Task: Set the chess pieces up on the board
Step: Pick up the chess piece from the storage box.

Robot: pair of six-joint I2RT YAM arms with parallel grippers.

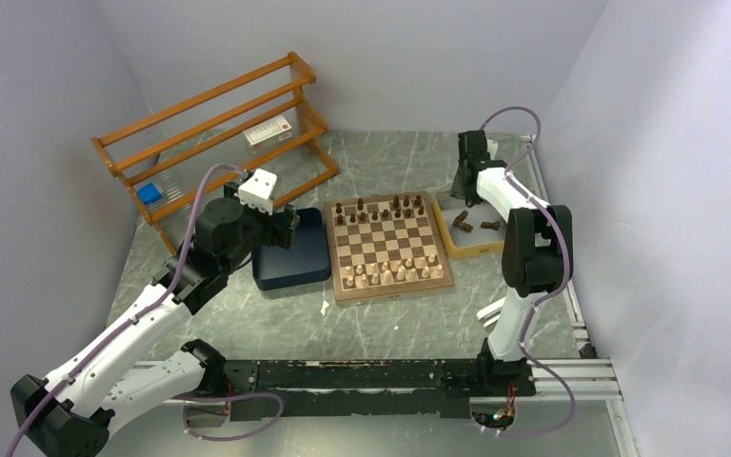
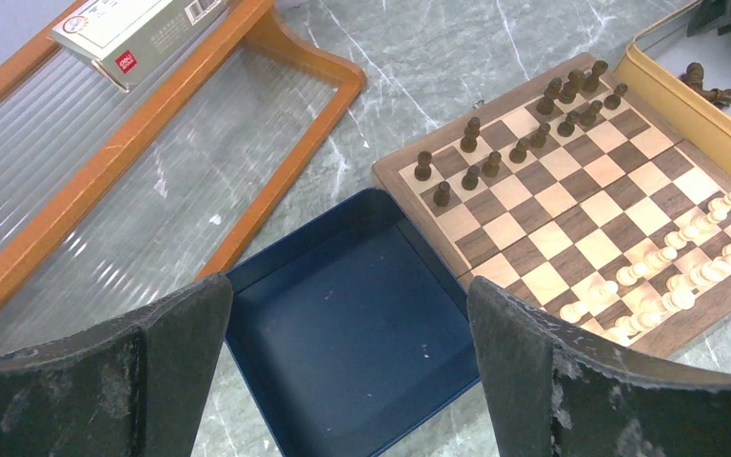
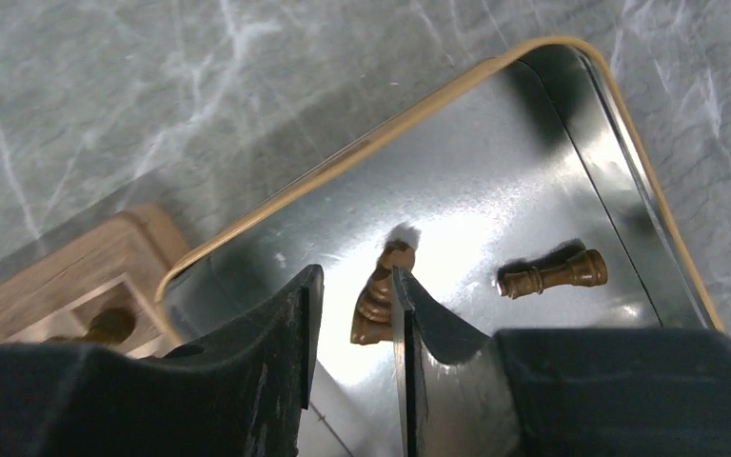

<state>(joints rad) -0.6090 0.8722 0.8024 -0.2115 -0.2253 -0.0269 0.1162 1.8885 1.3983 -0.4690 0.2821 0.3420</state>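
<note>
- One board (image 1: 392, 246) sits mid-counter (image 1: 247, 324), with dark chess pieces (image 1: 395, 205) partly ranked along its far rows.
- Our left fingers (image 2: 105, 381) gape wide and empty over a blue tray (image 2: 343, 324), seemingly idle.
- Our right fingers (image 3: 247, 381), narrowly parted, straddle a small turned brown piece (image 3: 378, 300) lying in the yellow tray (image 3: 495, 162), seemingly to fetch it.

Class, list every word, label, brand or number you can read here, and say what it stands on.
No text reads clearly.
The white box on the wooden rack: printed lines, a red logo and a barcode, all too blurred to read.
Nothing else shows lettering.
</note>
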